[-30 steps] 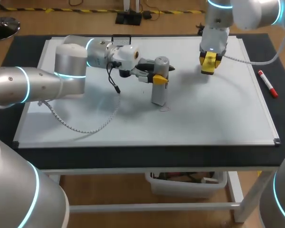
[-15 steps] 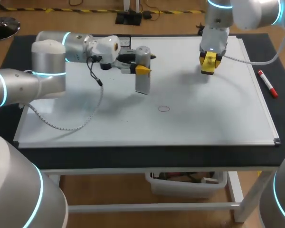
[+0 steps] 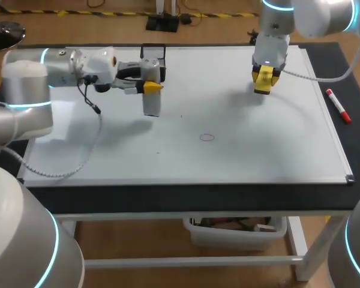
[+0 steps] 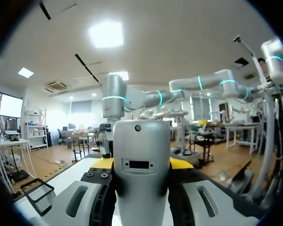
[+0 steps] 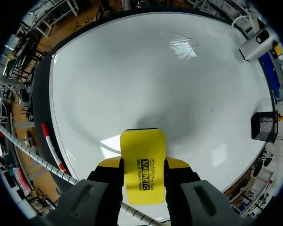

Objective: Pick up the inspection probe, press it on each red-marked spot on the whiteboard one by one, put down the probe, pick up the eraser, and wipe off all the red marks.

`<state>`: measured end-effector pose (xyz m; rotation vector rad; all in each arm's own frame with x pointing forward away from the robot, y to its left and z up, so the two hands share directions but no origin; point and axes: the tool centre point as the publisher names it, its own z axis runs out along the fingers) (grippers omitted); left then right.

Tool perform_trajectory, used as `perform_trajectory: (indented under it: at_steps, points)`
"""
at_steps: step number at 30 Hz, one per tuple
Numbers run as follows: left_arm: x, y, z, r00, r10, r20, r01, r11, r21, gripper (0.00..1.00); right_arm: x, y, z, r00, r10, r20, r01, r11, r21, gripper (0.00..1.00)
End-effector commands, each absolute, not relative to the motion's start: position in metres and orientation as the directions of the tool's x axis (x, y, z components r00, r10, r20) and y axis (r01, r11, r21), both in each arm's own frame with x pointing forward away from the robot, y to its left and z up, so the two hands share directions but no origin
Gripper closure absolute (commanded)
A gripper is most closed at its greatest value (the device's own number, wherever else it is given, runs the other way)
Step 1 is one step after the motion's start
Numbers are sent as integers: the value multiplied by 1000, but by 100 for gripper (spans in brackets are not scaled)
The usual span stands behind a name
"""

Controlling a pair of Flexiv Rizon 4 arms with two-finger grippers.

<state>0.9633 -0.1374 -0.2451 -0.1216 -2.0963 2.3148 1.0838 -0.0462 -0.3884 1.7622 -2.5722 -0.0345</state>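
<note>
The grey cylindrical probe [image 3: 151, 103] hangs upright over the whiteboard's [image 3: 258, 156] back left part, with my left gripper [image 3: 150, 85] shut on its upper half. In the left wrist view the probe [image 4: 141, 174] fills the space between the yellow tips of that gripper [image 4: 141, 163]. My right gripper [image 3: 263, 83] hovers over the board's back right, shut on the yellow eraser [image 3: 263, 77]; the eraser [image 5: 142, 165] sits clamped in it [image 5: 142, 162]. A small faint oval mark [image 3: 207, 137] lies mid-board, and thin reddish lines [image 5: 191, 41] show far ahead of the eraser.
A red-capped marker [image 3: 338, 105] lies on the black table cover right of the board. A black wire basket [image 3: 153, 53] stands at the board's back edge, just behind the probe. The left arm's cable [image 3: 78, 156] droops over the board's left side.
My left arm has carried the probe from beside the oval mark at mid-board to the back left, lifted off the surface. The right arm and eraser have kept still.
</note>
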Motion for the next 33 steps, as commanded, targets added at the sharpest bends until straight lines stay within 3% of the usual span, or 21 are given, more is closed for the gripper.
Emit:
perform_trajectory:
  at_steps: [1, 22, 33]
  points:
    - [959, -121, -241, -989, -143, -31, 46, -104, -993, 100, 1085, -47, -387, -359, -933, 10, -933, 359, 31, 100]
    - [977, -74, -236, -954, -297, -40, 67, -81, -994, 100, 1085, -47, -387, -359, -933, 10, -933, 359, 31, 100]
    - [977, -74, -236, -954, -297, -40, 67, -81, -994, 100, 1080, -34, -379, -329, -944, 23, -944, 329, -2, 100]
